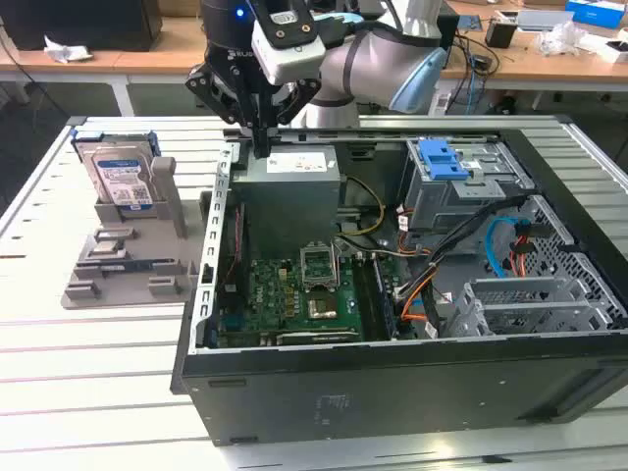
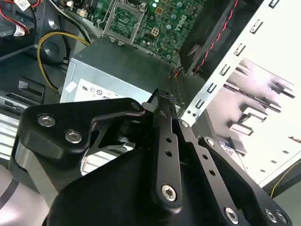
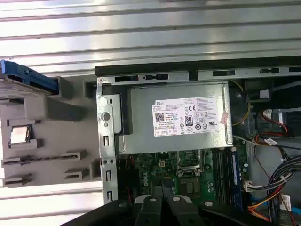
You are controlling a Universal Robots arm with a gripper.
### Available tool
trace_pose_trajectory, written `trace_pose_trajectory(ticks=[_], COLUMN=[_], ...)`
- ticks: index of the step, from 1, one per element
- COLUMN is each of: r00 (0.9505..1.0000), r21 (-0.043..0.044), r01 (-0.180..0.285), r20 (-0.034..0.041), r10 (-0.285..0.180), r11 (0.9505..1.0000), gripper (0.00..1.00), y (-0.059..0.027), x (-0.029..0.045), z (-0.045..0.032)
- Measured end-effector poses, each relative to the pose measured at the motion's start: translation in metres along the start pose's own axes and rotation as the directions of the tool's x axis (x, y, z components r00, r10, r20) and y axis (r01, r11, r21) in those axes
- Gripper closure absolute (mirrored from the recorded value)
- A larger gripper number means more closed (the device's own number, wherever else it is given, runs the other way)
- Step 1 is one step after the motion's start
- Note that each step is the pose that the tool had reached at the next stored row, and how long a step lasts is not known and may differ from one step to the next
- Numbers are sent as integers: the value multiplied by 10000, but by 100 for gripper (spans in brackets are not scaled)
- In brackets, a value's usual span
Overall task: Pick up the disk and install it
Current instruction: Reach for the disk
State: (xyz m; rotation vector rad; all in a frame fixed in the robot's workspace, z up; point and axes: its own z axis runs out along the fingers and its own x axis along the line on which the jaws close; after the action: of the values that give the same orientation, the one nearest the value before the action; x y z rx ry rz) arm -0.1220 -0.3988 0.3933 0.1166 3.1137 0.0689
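The disk [image 1: 120,177] stands upright in a grey holder [image 1: 128,260] on the table, at the exterior view's left, outside the computer case. It is silver with a white-and-blue label and blue side rails. In the first wrist view its blue rail [image 3: 23,76] shows at the holder's end. My gripper [image 1: 261,145] hangs over the case's back left corner, just above the grey power supply box [image 1: 294,186], well apart from the disk. Its black fingers [image 2: 162,101] are shut together with nothing between them.
The open computer case [image 1: 392,383] lies on a slatted metal table [image 1: 59,353]. Inside are a green motherboard [image 1: 294,294], loose cables [image 1: 432,285] and a grey drive cage with a blue latch [image 1: 442,157]. Wooden desks with clutter stand behind.
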Motion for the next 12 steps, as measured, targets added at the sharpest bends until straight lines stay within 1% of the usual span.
trace_pose_trajectory(ticks=[2, 4, 6, 7, 12], r00=[10000, 10000, 10000, 10000, 10000], r21=[0, 0, 0, 0, 0], r01=[1, -1, -1, 0, 0], r20=[0, -1, 0, 0, 0], r10=[-1, 1, 1, 0, 0], r11=[10000, 10000, 10000, 10000, 10000], gripper=[89, 89, 89, 89, 89], y=[-11, -15, -17, -20, -26], x=[142, 195, 228, 266, 351], z=[-4, -5, -6, -7, -9])
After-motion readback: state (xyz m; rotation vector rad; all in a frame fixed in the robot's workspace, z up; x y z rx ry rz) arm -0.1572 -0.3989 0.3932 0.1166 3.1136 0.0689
